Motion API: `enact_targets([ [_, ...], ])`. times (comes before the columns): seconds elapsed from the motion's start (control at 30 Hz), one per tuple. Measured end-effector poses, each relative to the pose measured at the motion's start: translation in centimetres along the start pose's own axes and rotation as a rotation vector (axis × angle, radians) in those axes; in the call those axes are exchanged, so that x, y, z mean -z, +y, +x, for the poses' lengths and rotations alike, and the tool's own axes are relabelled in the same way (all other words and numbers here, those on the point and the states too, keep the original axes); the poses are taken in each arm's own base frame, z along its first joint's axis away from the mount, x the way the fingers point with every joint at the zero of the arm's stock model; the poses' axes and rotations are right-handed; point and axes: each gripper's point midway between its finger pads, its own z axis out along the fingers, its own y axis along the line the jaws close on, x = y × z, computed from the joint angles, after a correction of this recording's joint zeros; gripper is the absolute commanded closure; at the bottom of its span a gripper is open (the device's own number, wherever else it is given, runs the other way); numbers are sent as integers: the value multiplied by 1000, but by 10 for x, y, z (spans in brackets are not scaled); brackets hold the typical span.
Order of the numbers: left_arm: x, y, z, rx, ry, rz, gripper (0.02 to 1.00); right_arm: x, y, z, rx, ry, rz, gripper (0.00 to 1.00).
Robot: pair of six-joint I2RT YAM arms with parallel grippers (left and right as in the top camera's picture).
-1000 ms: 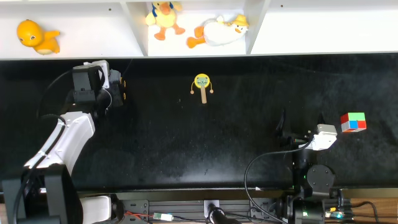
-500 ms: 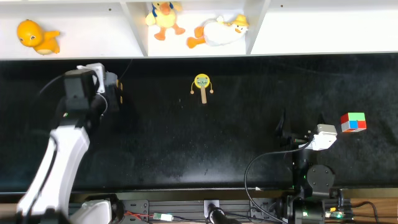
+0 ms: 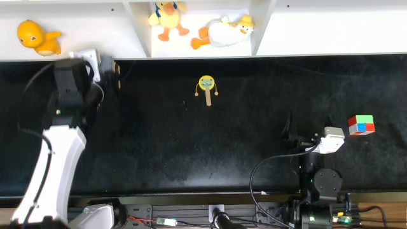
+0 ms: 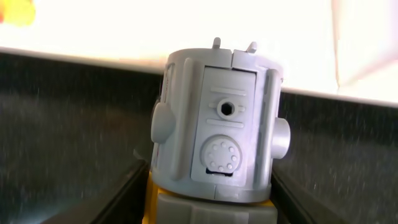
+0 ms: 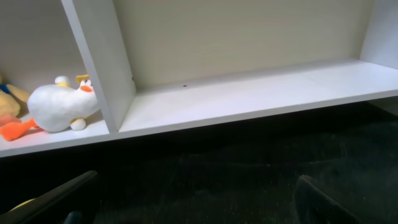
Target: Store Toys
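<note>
Grey moulded plastic makes up the drum-shaped upper part of the toy. It is smooth, with a flat panel that carries a screw hole and a round ring of small holes. A rounded knob sits on each side, two small nubs stand on top, and a yellow section shows beneath. The left gripper has its fingers clamped on the toy's lower part, holding it upright at the far edge of the black table, just in front of the left compartment of the white shelf. The table surface looks matte and finely speckled.

In that left compartment lies a glossy yellow toy figure. The middle compartment holds a soft yellow plush duck and a white plush duck with orange feet. A small yellow rattle drum on a wooden stick lies on the table, and a multicoloured cube sits at the right.

The right gripper is low near its base, fingers apart and holding nothing.
</note>
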Motion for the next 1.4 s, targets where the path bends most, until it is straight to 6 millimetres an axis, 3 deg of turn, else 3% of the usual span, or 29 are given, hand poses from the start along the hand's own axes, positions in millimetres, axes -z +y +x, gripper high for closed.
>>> enact_targets([
  [0.3,-37,-9,-52,-1,-8,23,713,0,0,0,0,0,0,5],
  [0.5,-75,-18,-68,-12,17,35,691,0,0,0,0,0,0,5],
  [0.53,-80,-19,-69,-13,21,36,617,0,0,0,0,0,0,5],
  [0.57,-85,-20,-73,-15,11,38,467,0,0,0,0,0,0,5],
  [0.63,-90,-21,-80,-20,-1,41,75,0,0,0,0,0,0,7],
  [0.67,-92,-22,-80,-17,-2,43,20,0,0,0,0,0,0,5],
  [0.93,-95,-20,-73,-17,25,32,20,0,0,0,0,1,0,5],
  [1.1,-81,-17,-61,-37,28,24,20,0,0,0,0,0,0,5],
  [1.27,-31,-13,-31,-41,-33,26,20,0,0,0,1,1,0,7],
  [1.4,10,-8,13,-40,-48,29,20,0,0,0,0,0,0,12],
])
